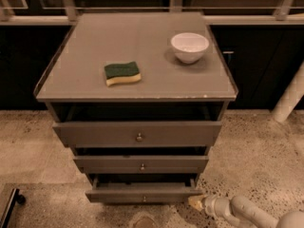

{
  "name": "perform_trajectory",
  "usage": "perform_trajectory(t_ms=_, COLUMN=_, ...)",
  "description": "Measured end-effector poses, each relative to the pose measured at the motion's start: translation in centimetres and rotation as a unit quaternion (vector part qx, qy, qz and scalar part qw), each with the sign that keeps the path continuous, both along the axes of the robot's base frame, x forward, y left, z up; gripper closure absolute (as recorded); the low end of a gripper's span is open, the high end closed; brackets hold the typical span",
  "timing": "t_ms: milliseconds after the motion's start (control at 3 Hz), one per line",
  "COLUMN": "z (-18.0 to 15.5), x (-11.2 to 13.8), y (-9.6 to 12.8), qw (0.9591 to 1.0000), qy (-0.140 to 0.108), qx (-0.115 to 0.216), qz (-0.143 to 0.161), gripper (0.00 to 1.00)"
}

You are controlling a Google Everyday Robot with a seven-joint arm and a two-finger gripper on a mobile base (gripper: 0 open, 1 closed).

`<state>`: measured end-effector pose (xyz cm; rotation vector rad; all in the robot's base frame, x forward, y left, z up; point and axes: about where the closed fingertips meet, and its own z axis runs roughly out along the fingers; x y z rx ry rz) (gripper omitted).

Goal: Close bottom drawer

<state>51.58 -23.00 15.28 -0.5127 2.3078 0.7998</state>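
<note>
At the lower right edge of the frame a pale arm [242, 212] reaches in from the corner, cut off by the border. Its gripper [197, 202] ends in a yellowish tip that sits right at the right-hand end of the bottom drawer [142, 193]; whether it touches the panel is hard to make out, and I cannot tell whether the gripper is open or closed.

The bottom drawer lies low in the centre of the frame, the lowest of three. It is grey-brown wood with the slimmest and narrowest front panel, and one small round metal knob [144, 199] at its middle. It stands pulled out a little, with a dark strip of its inside showing behind the front.

In the lower left corner a dark framed part [9, 204] is cut off by the edge. A rounded brownish shape [142, 221] at the bottom centre is too dim to identify.

There are three drawers in all, each with one knob: above the bottom one comes the middle drawer [141, 164], wider, then the top drawer [137, 134], widest and tallest, also standing out from the cabinet [85, 87].

On the cabinet's flat grey top are one green and yellow sponge [122, 73], left of centre, and one white bowl [189, 46], toward the upper right, well apart from it.

The speckled floor [266, 151] surrounds the cabinet. A white pole [289, 96] leans at the right edge, cut off.
</note>
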Motion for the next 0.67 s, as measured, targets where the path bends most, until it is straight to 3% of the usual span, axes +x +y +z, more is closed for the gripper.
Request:
perform_trajectory(t_ms=333, z=0.0, x=-0.2, y=0.0, qw=1.0, qy=0.0, qx=0.0, qz=0.0, gripper=1.0)
perform_trajectory(t_ms=667, z=0.6, x=3.4, y=-1.0, qw=0.9997, qy=-0.013, qx=-0.018, qz=-0.01, gripper=1.0)
